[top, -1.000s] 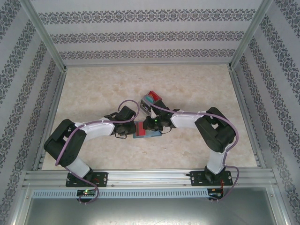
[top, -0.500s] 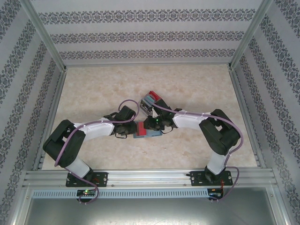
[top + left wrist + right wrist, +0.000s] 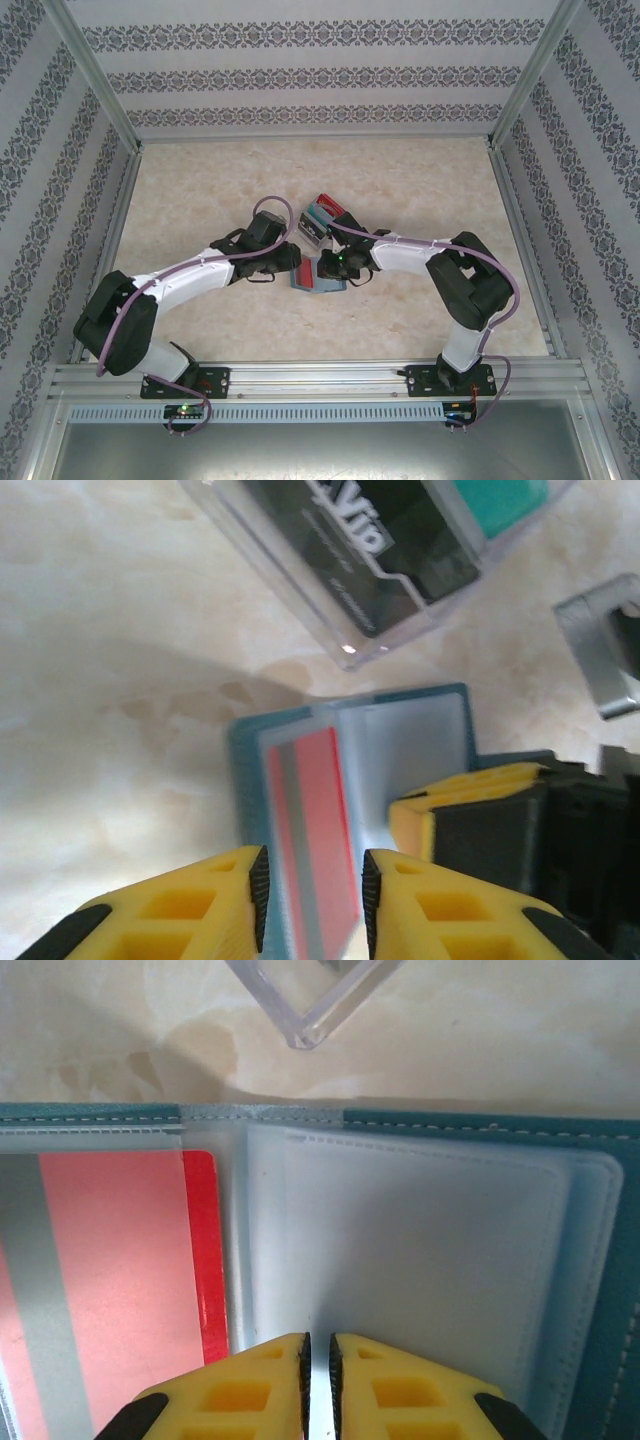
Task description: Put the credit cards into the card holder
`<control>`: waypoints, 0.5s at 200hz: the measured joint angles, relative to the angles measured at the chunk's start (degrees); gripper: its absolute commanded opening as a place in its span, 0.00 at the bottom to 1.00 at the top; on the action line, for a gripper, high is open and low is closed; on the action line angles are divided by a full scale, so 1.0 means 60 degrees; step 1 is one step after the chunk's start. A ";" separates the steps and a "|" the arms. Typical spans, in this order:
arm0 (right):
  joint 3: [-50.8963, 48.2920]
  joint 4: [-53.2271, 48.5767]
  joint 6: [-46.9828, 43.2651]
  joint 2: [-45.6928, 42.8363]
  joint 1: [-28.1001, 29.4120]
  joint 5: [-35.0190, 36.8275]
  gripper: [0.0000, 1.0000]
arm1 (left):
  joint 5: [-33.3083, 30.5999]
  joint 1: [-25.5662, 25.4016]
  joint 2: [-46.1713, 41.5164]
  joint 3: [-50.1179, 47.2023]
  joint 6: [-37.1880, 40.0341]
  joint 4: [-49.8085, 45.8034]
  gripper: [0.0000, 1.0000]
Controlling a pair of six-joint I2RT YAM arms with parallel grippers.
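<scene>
my left gripper is hanging with its fingers apart, raised above the red card, and i am judging that the gap is there to let the card go free once it is seated. the card is lying mostly inside the left clear pocket of the holder, with a strip of brighter red showing at its inner edge. my right gripper is bearing down on the holder's right face with its fingers almost together, likely pinning the open holder flat so that it is not sliding; whether pocket film is caught between them i cannot tell. just beyond the holder a clear box is lying with a teal card inside, waiting its turn. all this is resting on a pale marbled table, with patterned walls closing in on three sides.
</scene>
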 measured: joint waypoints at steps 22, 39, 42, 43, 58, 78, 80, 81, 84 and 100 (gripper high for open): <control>0.0036 -0.0157 -0.0087 -0.0040 0.0000 0.0106 0.16 | 0.0550 -0.0098 0.0080 0.0055 0.0000 0.0226 0.33; 0.0062 -0.0200 -0.0087 -0.0044 0.0000 0.0146 0.16 | 0.0612 -0.0237 0.0291 0.0412 -0.0015 0.0229 0.32; 0.0062 -0.0200 -0.0087 -0.0044 0.0000 0.0160 0.16 | 0.0616 -0.0251 0.0321 0.0474 -0.0025 0.0237 0.32; 0.0062 -0.0204 -0.0087 -0.0044 0.0000 0.0160 0.16 | 0.0616 -0.0251 0.0335 0.0499 -0.0029 0.0244 0.32; 0.0062 -0.0200 -0.0080 -0.0044 0.0000 0.0168 0.16 | 0.0750 -0.0255 0.0506 0.0652 -0.0149 0.0525 0.31; 0.0058 -0.0193 -0.0044 -0.0044 0.0000 0.0197 0.16 | 0.0936 -0.0255 0.0820 0.0670 -0.0390 0.0882 0.30; 0.0055 -0.0189 -0.0036 -0.0047 0.0000 0.0197 0.16 | 0.0947 -0.0255 0.0867 0.0670 -0.0419 0.0892 0.29; 0.0055 -0.0189 -0.0036 -0.0047 0.0000 0.0200 0.16 | 0.0951 -0.0255 0.0882 0.0670 -0.0423 0.0892 0.29; 0.0051 -0.0186 -0.0036 -0.0051 0.0000 0.0200 0.16 | 0.0969 -0.0255 0.0929 0.0674 -0.0452 0.0907 0.28; -0.0004 -0.0135 -0.0004 -0.0073 -0.0004 0.0204 0.16 | 0.0994 -0.0255 0.1275 0.0696 -0.0637 0.0900 0.28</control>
